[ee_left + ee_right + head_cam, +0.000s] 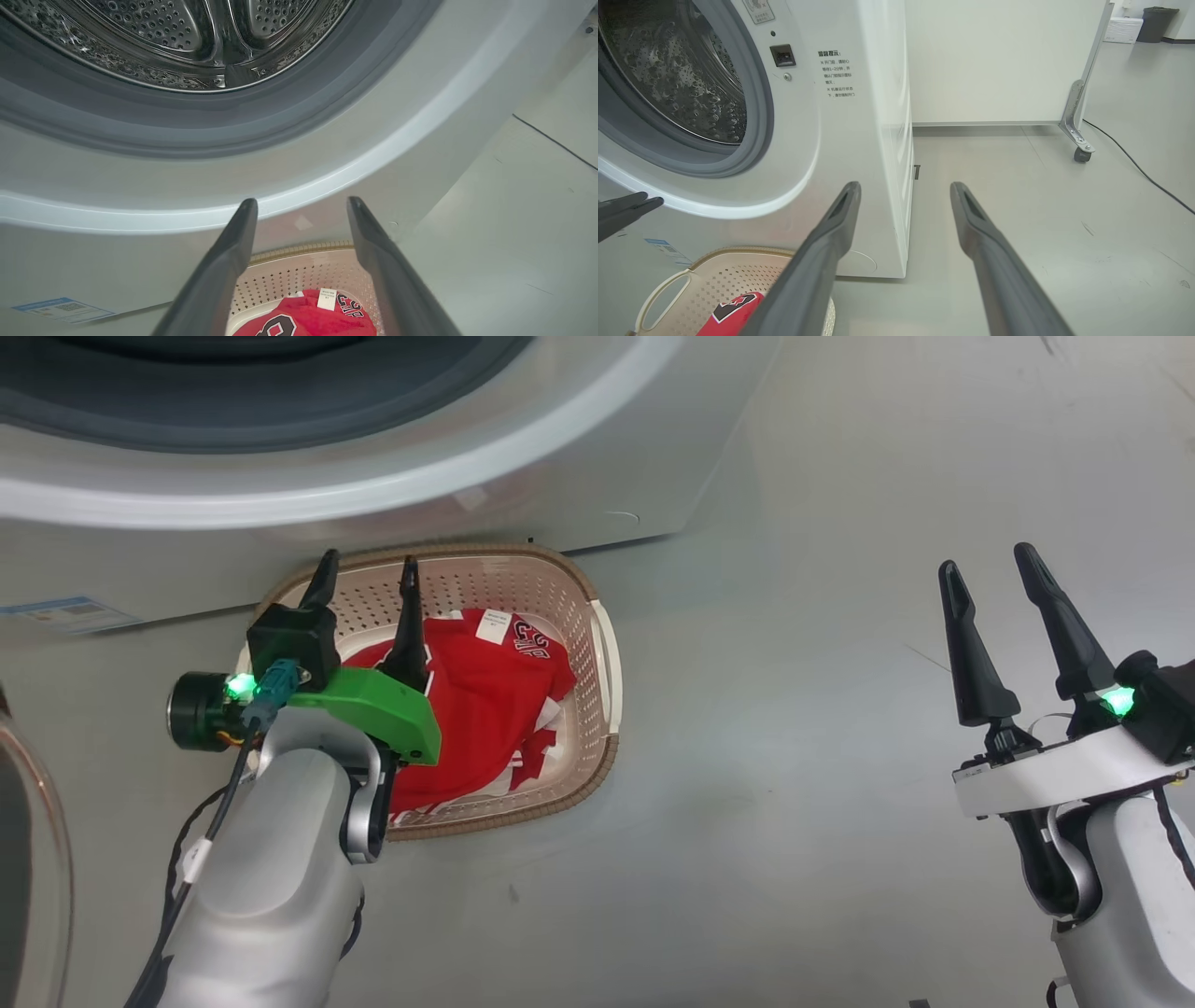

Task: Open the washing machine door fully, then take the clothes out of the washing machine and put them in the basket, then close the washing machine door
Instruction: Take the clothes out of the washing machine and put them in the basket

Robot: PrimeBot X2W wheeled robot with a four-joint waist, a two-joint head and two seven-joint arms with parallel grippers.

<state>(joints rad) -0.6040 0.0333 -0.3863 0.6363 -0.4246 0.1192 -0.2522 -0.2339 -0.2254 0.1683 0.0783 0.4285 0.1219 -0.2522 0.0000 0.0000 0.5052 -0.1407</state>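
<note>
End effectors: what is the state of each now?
Left end effector: open, holding nothing, above the bright red jersey garment in the cream perforated basket.
Right end effector: open, empty.

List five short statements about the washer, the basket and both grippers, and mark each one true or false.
1. The red garment lies in the basket. True.
2. The left gripper is shut on the garment. False: its jaws stand open above the basket, holding nothing.
3. The right gripper is open and empty. True.
4. Clothes fill the drum. False: the part of the drum in view is bare steel.
5. The basket stands far off from the washing machine. False: it sits close in front of it, below the round opening.
</note>
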